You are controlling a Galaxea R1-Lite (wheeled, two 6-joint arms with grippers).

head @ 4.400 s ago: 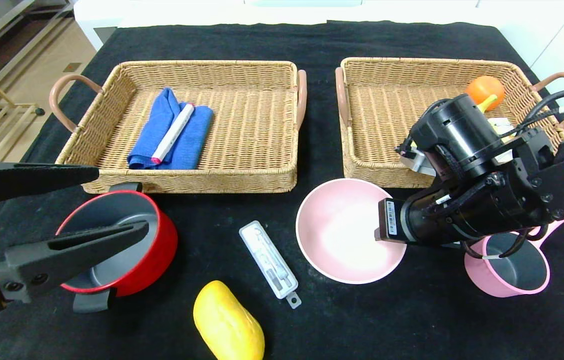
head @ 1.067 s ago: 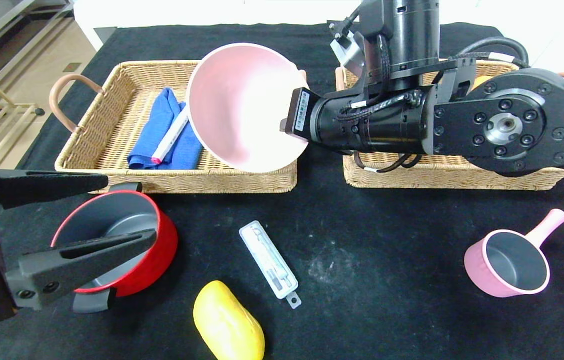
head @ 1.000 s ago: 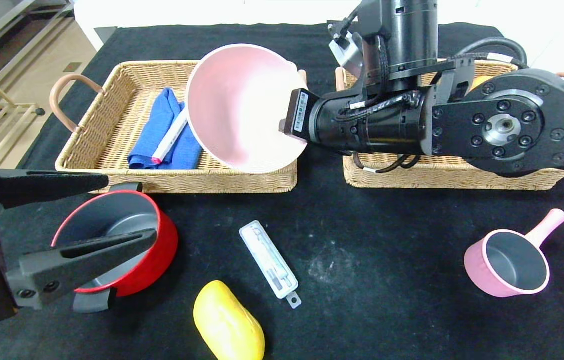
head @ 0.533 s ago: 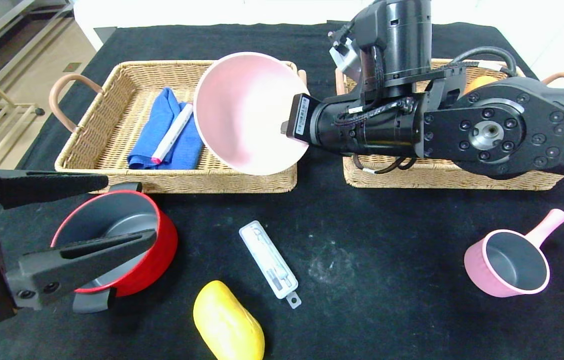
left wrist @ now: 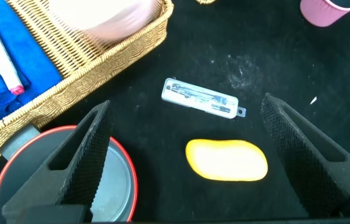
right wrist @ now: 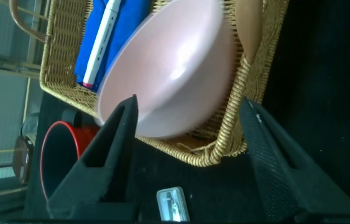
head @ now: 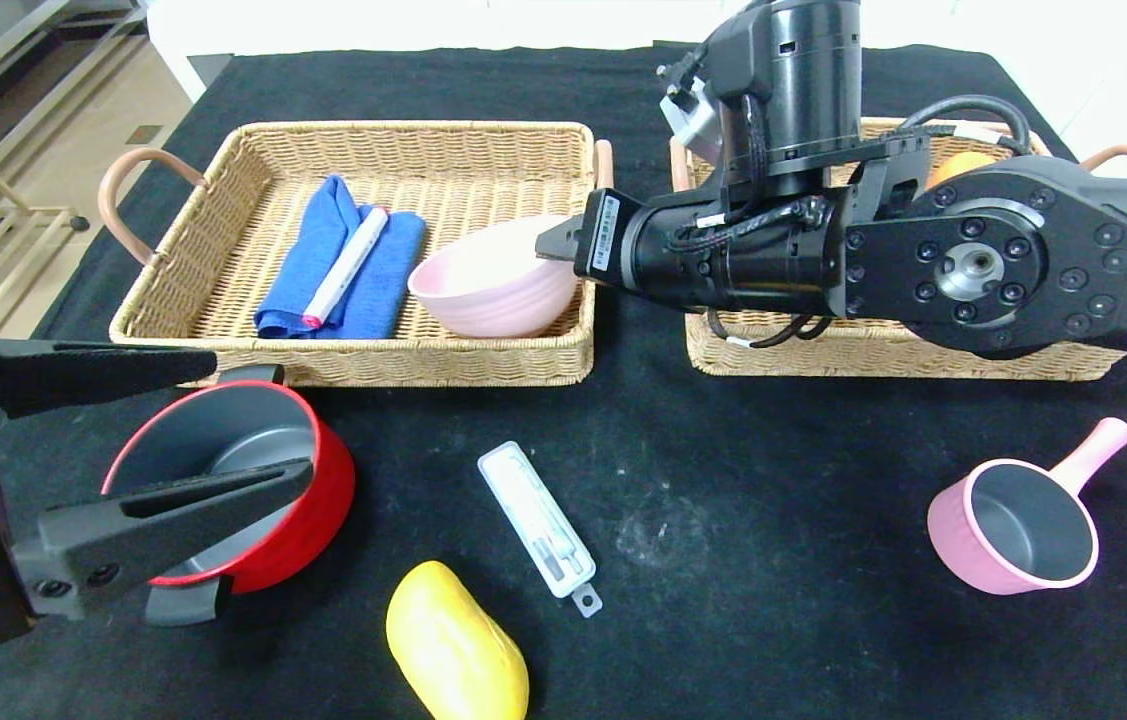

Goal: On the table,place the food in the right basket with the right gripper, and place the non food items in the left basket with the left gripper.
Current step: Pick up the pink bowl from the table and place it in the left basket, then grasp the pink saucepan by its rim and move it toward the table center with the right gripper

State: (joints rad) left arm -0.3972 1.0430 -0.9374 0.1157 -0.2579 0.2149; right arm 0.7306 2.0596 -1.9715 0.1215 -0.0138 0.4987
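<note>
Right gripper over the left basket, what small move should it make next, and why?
Probably lift and draw back toward the robot's right. The right gripper has its fingers spread, and the pink bowl sits in the left basket beside the blue cloth, no longer gripped. Backing away clears the basket rim.

Bright, even overhead light; top edge of the head view blown out. Pink plastic bowl (left wrist: pixel 109 15) motion-blurred in the left wrist view. Shadows soft.

Pink bowl (head: pixel 495 283) inside left basket (head: pixel 223 200)
</note>
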